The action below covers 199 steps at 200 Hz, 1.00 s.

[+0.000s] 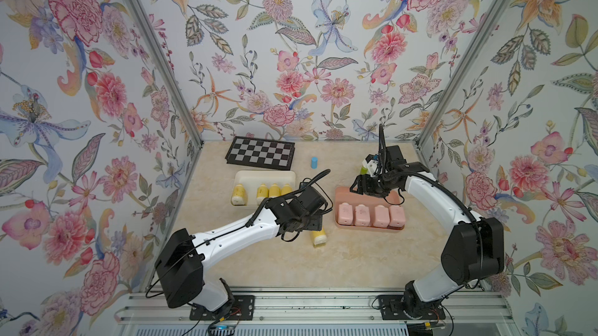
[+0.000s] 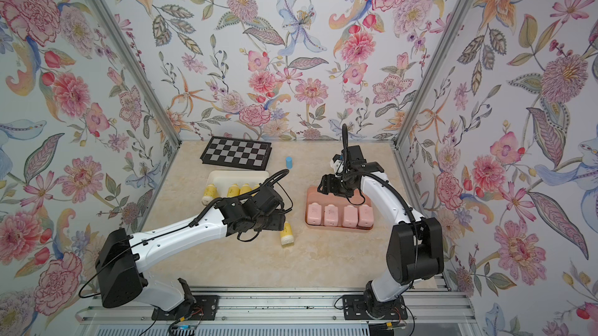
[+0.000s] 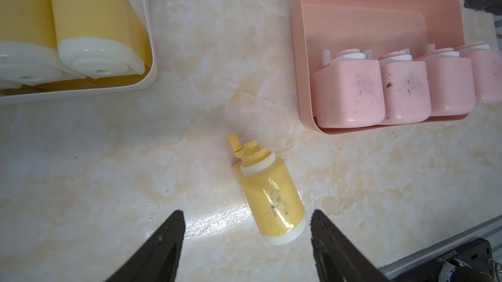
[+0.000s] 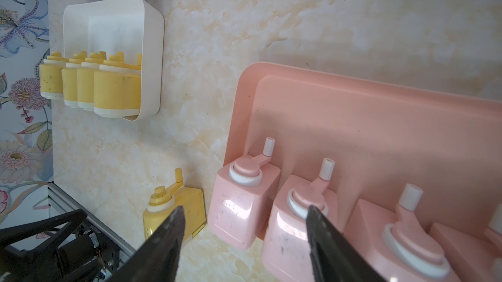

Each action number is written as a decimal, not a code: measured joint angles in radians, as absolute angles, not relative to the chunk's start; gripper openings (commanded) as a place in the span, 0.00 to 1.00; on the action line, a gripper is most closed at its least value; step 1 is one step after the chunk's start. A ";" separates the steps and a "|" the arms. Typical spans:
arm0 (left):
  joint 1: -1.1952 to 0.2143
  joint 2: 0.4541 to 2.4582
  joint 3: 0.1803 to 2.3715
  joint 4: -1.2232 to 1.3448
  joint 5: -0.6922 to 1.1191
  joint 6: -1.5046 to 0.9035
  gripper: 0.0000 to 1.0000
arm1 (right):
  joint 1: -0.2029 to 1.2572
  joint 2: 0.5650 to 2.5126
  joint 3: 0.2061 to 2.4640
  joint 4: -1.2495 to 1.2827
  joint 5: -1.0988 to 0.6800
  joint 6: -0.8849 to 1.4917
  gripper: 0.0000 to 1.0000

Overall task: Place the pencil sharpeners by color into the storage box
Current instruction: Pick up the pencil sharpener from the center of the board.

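One yellow sharpener [image 3: 269, 193] lies outside the boxes, on its side on the marble table [image 1: 291, 263] between the white box [image 3: 150, 49] and the pink box [image 3: 353, 9]. Four yellow ones [image 1: 274, 190] sit in the white box and four pink ones [image 1: 369, 215] line the near wall of the pink box, so this pick looks like the last.

The left gripper [image 3: 247, 214] hangs over the loose piece with its jaws spread wide and nothing in them. The white base end lies between the fingers without touching either, and sits closer to one of them. The right gripper [image 4: 244, 208] hovers above the pink box, jaws apart and empty, and it has no job here.

To do the pick well, the left hand should first slide sideways until the barrel sits midway between the fingers, and turn a little, since the body lies at a slant to them. It should close across the smooth yellow barrel, not on the neck with its little crank (that end looks thin and likely to twist out). It should come down low enough to pinch at the widest part of the round body, or the piece may squirt away. For the drop, the gap in the yellow row seems the likeliest slot, though it may be tight.
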<state>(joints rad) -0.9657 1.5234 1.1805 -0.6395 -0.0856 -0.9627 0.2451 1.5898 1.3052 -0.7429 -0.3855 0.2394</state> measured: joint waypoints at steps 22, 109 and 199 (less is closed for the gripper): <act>-0.982 1.568 1.180 -0.626 -0.082 -0.975 0.77 | 0.245 1.589 1.301 -0.743 -0.385 0.239 0.72; -0.995 1.675 1.181 -0.605 -0.051 -0.989 0.76 | 0.234 1.589 1.299 -0.743 -0.386 0.239 0.72; -1.002 1.753 1.235 -0.627 -0.033 -0.984 0.67 | 0.234 1.576 1.299 -0.743 -0.390 0.239 0.72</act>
<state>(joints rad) -1.0019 1.7531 1.2350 -0.6266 -0.0334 -0.9844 0.2340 1.5761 1.2995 -0.7425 -0.3901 0.2394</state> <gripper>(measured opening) 0.694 0.718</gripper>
